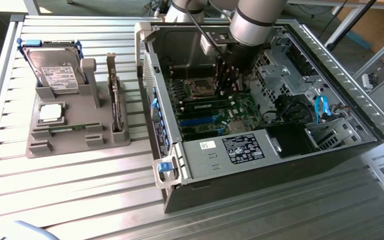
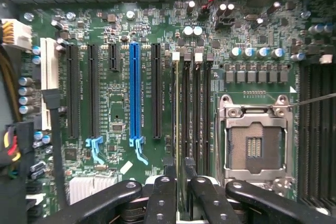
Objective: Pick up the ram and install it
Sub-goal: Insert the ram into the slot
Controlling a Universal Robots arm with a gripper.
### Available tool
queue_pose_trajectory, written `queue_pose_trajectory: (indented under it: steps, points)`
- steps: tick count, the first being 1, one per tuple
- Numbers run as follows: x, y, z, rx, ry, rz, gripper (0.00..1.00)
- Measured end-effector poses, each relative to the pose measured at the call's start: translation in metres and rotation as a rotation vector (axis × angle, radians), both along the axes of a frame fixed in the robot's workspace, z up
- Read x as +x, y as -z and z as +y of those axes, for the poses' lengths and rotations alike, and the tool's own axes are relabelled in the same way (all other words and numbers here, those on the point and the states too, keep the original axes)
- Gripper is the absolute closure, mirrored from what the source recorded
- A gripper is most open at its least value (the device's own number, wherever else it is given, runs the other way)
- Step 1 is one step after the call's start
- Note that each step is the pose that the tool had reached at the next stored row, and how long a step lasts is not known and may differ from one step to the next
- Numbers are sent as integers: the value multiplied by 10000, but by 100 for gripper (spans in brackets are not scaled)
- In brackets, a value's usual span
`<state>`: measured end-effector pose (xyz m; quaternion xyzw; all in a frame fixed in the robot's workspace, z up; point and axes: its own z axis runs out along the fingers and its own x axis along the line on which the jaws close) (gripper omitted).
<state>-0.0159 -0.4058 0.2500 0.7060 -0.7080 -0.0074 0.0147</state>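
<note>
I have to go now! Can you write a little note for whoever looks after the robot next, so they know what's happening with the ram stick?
Gripper: low over the motherboard, fingers open, one on each side of the ram, apparently not squeezing it.
Ram: standing on edge in a memory slot, between the empty processor socket and the expansion slots.
Done: the ram is picked up and placed in its slot.
Left: checking that it is pushed fully home; I cannot tell that from here.
</note>
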Motion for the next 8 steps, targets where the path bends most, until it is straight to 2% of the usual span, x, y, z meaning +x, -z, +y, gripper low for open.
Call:
queue_pose_trajectory:
  steps: [8]
  points:
    - [0, -209, 3, 0, -1, 0, 81]
